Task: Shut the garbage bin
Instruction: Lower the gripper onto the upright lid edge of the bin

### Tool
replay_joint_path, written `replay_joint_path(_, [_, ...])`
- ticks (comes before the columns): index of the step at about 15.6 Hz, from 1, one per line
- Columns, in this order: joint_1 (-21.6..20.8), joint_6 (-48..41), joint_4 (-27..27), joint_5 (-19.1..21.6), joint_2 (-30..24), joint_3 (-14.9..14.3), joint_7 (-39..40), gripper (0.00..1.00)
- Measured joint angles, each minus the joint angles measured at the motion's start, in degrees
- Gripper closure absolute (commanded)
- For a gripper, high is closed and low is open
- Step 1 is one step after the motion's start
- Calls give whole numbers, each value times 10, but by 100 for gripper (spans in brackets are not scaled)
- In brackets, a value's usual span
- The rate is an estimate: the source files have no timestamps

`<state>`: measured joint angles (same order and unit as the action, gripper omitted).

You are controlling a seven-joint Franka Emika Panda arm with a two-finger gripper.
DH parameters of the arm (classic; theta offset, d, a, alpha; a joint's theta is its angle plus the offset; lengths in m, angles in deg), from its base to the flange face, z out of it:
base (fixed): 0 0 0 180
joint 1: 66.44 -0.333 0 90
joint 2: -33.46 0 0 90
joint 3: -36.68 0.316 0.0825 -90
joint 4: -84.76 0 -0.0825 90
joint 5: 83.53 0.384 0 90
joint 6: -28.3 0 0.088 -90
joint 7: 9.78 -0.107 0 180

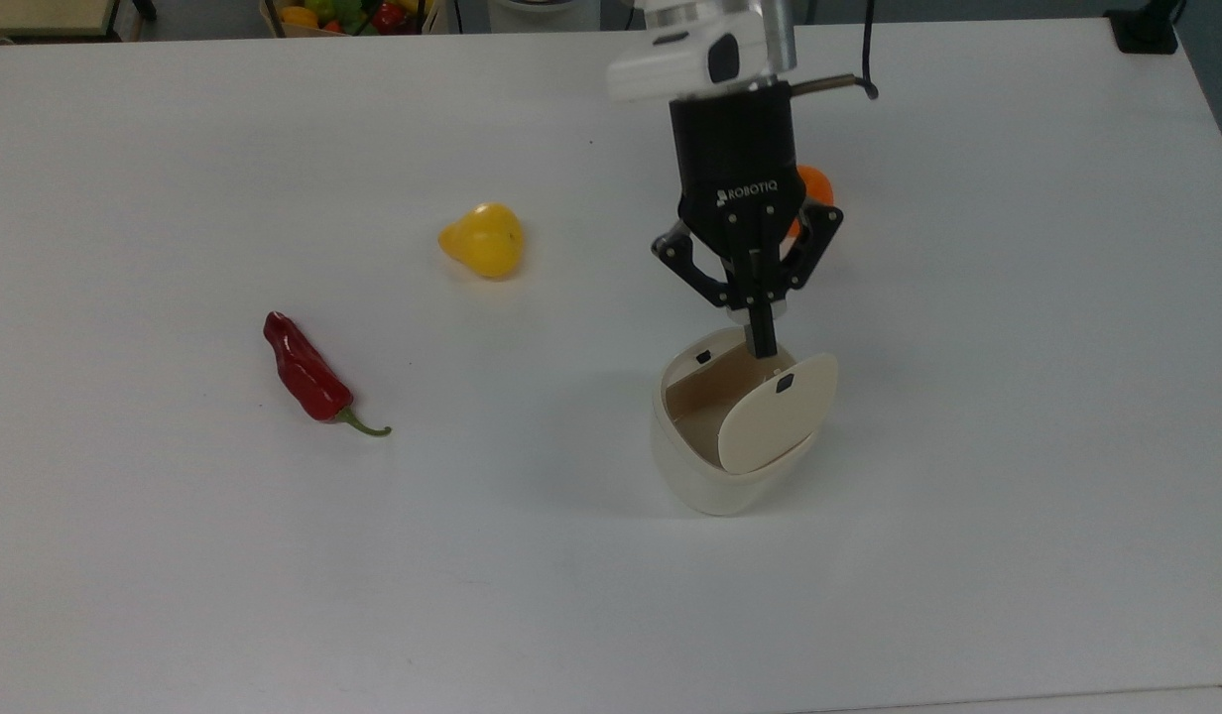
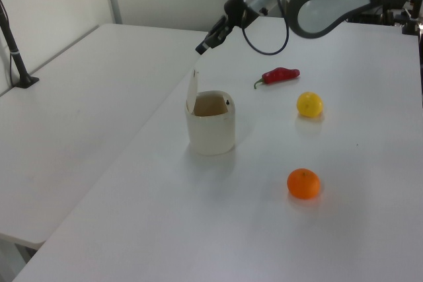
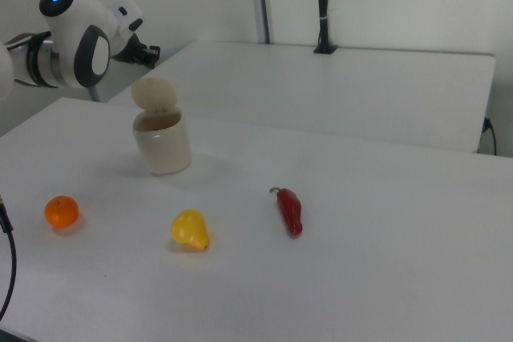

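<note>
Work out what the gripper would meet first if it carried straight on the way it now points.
Most likely the raised lid of the garbage bin: the gripper slants down toward its top edge. Depth is unclear, so it could instead pass just beside the lid.

Loose produce spread over the white table [image 1: 175, 555] under me.

I take the yellow pear-shaped fruit [image 1: 483, 241] as my landmark. In the top view the red chili pepper [image 1: 305, 375] lies well apart from it toward the lower left, its green stem pointing away from the fruit to the lower right. The orange [image 1: 815, 184] sits well off to the top view's right of the fruit, about level with it and partly covered. Past the table's far edge, up and to the top view's left of the fruit, a box of mixed vegetables [image 1: 338, 15] shows red, green and yellow pieces.
</note>
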<state>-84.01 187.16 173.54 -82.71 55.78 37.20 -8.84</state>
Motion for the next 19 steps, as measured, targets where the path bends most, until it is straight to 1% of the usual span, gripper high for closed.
replay_joint_path(3, [-6,27,-23,0,32,1,0,100])
replay_joint_path(7, [-12,72,-33,0,59,2,7,100])
replay_joint_path(15, [-14,72,-39,0,62,2,23,100])
replay_joint_path(19, [-14,22,-42,0,62,2,26,100])
